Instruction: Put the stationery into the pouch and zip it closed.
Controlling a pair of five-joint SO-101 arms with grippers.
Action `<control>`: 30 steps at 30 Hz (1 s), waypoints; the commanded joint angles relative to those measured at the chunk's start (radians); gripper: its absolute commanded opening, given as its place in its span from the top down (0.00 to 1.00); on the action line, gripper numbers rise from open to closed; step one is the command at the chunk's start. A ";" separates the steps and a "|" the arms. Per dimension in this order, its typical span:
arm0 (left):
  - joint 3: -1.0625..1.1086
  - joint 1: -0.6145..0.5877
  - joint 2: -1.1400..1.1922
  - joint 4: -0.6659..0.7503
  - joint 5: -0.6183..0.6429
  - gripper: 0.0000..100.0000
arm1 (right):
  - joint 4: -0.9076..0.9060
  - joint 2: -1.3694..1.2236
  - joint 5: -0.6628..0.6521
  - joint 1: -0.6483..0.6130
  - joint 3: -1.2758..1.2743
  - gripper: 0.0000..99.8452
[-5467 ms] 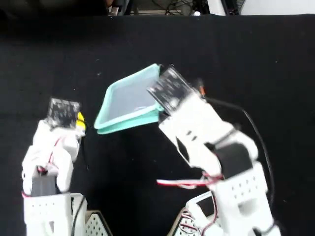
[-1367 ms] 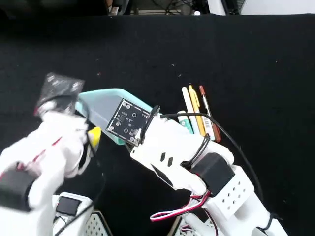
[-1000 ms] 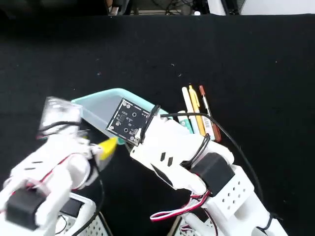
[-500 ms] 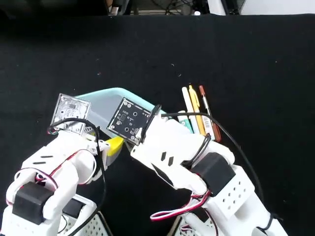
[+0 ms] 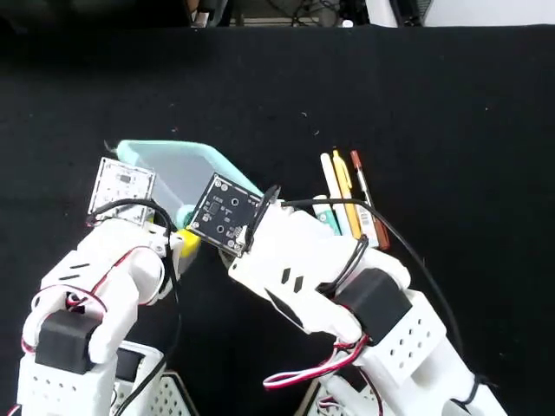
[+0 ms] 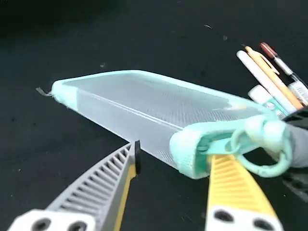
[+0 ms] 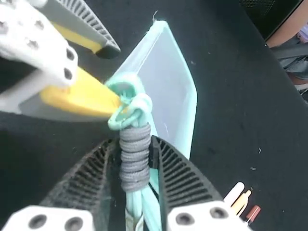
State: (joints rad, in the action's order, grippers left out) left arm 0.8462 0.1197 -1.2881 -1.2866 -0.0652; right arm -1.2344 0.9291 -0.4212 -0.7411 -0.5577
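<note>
Black cloth covers the table (image 5: 451,104) from edge to edge. The right gripper (image 7: 135,144) is pressed together on the grey-wrapped strap (image 7: 134,156) at the near end of the pouch (image 7: 166,82). A mint ring (image 7: 126,105) sits just beyond the fingertips. The left gripper (image 6: 175,153) is spread. Its grey finger lies beside the long side of the pouch (image 6: 144,106). Its yellow finger lies under the near end and touches the ring (image 6: 262,150). The pouch (image 5: 169,169) sits in the left half of the table and is angled toward the left edge, with its near end lowest in the left wrist view. The pens (image 5: 349,195) lie side by side on the cloth near the table centre, outside the pouch and apart from it.

Compared with 0.5 s ago, the far end of the pouch has swung toward the left edge, and the left arm has advanced slightly. Compared with 5.5 s ago, the left arm has come in from the left front to the pouch.
</note>
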 commanded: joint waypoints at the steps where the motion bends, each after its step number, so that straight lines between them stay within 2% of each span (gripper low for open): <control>1: -0.004 -0.031 -0.003 0.026 -0.008 0.83 | 0.020 0.016 0.000 0.012 0.008 0.99; 6: -0.004 -0.030 -0.003 0.028 -0.012 0.96 | 0.020 0.018 -0.002 0.012 -0.024 0.99; 15: -0.104 -0.031 -0.003 0.021 -0.012 0.97 | 0.003 0.022 -0.034 0.012 -0.102 0.99; 27: -0.165 -0.031 -0.018 0.000 -0.005 0.97 | -0.215 0.039 -0.035 0.015 0.105 0.99; 30: -0.219 -0.031 -0.064 -0.031 0.008 0.97 | -0.212 0.105 -0.035 0.080 0.114 0.99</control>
State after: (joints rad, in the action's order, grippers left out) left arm 0.7173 0.1089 -1.3203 -1.3050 -0.0698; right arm -1.4154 0.9643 -0.4457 -0.7304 -0.4964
